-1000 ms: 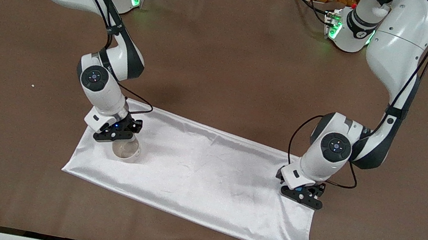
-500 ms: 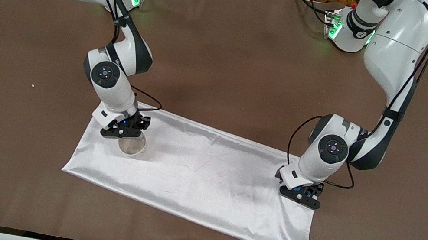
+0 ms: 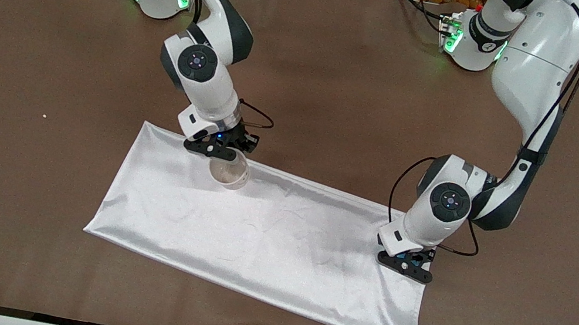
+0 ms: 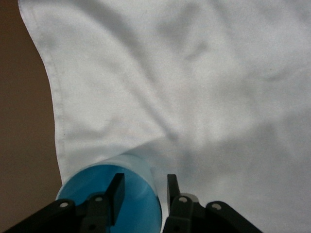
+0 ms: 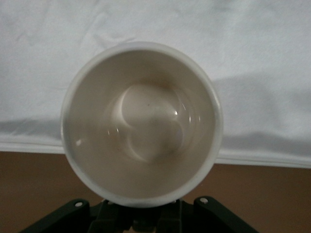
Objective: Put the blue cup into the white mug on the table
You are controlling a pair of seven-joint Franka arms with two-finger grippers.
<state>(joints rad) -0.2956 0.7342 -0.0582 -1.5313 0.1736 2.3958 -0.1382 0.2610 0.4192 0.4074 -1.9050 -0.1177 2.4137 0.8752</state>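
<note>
Bright-blue cup [image 4: 121, 204], white mug [image 5: 141, 124] with pale beige inside, white cloth [image 3: 264, 235], brown table [image 3: 41, 83].

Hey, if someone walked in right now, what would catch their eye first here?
Probably the white mug, held up by the right gripper over the white cloth's edge farthest from the front camera. Next, the left gripper at the cloth's corner toward the left arm's end, one finger inside the blue cup.

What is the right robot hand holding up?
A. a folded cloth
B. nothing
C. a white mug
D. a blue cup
C: the right gripper is shut on the white mug, holding it up over the white cloth; the right wrist view looks straight into its pale, empty inside.
</note>
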